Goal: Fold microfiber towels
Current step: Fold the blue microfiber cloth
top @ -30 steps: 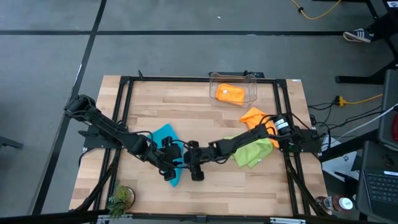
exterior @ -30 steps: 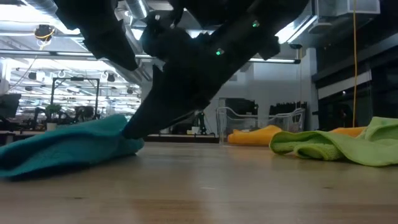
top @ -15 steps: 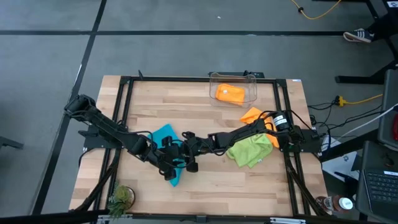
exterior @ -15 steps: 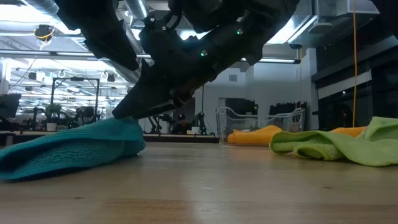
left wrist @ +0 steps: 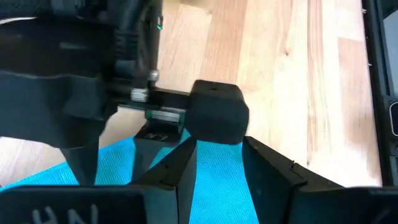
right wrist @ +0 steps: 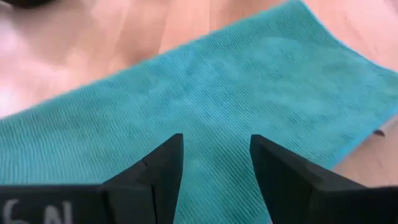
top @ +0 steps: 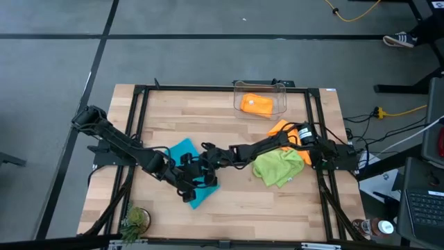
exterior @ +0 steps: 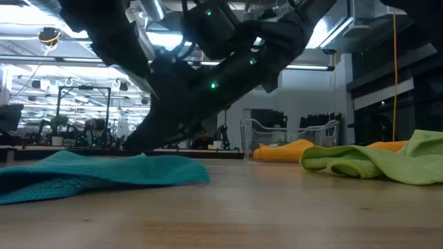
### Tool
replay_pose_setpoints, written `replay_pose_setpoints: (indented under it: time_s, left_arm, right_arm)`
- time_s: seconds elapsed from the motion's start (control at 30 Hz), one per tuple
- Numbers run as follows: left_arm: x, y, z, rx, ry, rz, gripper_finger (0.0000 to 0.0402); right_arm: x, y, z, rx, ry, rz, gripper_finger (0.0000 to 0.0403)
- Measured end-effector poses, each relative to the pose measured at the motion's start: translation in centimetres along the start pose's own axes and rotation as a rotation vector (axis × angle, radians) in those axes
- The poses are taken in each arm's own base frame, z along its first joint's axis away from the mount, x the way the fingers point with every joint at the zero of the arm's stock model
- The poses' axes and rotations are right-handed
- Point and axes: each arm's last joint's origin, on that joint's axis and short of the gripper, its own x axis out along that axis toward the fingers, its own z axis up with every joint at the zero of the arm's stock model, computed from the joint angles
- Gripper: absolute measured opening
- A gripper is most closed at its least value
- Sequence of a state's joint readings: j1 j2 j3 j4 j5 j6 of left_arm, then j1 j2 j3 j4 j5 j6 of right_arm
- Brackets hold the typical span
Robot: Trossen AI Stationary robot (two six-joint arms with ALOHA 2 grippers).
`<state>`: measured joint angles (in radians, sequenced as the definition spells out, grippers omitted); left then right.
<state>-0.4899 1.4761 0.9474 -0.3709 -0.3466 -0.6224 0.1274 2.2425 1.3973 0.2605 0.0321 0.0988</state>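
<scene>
A teal-blue towel (top: 183, 150) lies spread flat on the wood near the table's middle, low and flat in the low view too (exterior: 90, 169). My left gripper (top: 193, 182) stands open over its near part, teal cloth showing in the gap (left wrist: 217, 180). My right gripper (top: 206, 162) reaches in from the right, open, over the towel's middle (right wrist: 249, 81). A lime green towel (top: 277, 167) lies crumpled to the right, with an orange towel (top: 283, 128) beyond it. A second orange towel (top: 255, 104) lies in the bin. My left gripper slants down high above the teal towel's near part (left wrist: 217, 186). The fingertips do not touch the cloth. My right gripper comes slanting down from the table's right. Its open fingers (right wrist: 155, 168) stand on or just above the towel's flat top face. The towel lies on the table.
A clear plastic bin (top: 277, 94) stands at the far edge, right of the middle. A small green plant (top: 135, 221) sits at the near left corner. A black frame (top: 139, 125) runs around the table top. Bare wood lies along the near edge.
My right gripper has gone toward the table's left and far edge, across the teal towel, tipping down a little. The towel's right part, humped up under the gripper a second ago, now lies flat and reaches farther right.
</scene>
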Motion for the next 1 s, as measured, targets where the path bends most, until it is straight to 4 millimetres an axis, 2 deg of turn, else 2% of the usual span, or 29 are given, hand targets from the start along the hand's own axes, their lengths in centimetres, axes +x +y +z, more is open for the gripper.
replay_pose_setpoints:
  time_s: [0.07,0.33,0.5,0.6,0.7,0.83,0.9,1.0]
  left_arm:
    - [0.0,-0.1,-0.1,0.003,0.0,0.002,0.0122]
    - [-0.1,-0.3,-0.3,0.013,0.004,0.0,0.0122]
    - [-0.1,-0.3,-0.2,0.006,-0.002,-0.002,0.0122]
    - [-0.1,-0.3,-0.2,-0.014,-0.002,-0.001,0.0122]
    - [-0.2,-0.3,-0.4,-0.007,0.014,-0.002,0.0122]
    - [-0.3,-0.5,-0.8,0.011,0.039,0.002,0.0122]
    - [-0.4,-0.8,-1.0,0.018,0.039,-0.008,0.0122]
    - [0.1,-1.7,-1.8,0.043,0.063,-0.033,0.0122]
  right_arm:
    - [-0.2,-0.1,0.6,0.002,0.011,-0.004,0.0189]
    - [-3.3,-0.4,3.1,0.001,0.222,-0.041,0.0189]
    - [-3.9,-0.4,3.3,0.014,0.258,-0.043,0.0189]
    - [-3.9,0.0,3.2,0.059,0.263,0.016,0.0189]
    - [-4.0,1.1,2.8,0.028,0.288,0.122,0.0189]
    - [-4.1,3.5,1.7,-0.149,0.299,0.268,0.0189]
    - [-4.1,4.7,1.1,-0.24,0.269,0.282,0.0189]
    - [-3.7,6.2,-0.1,-0.343,0.246,0.214,0.0189]
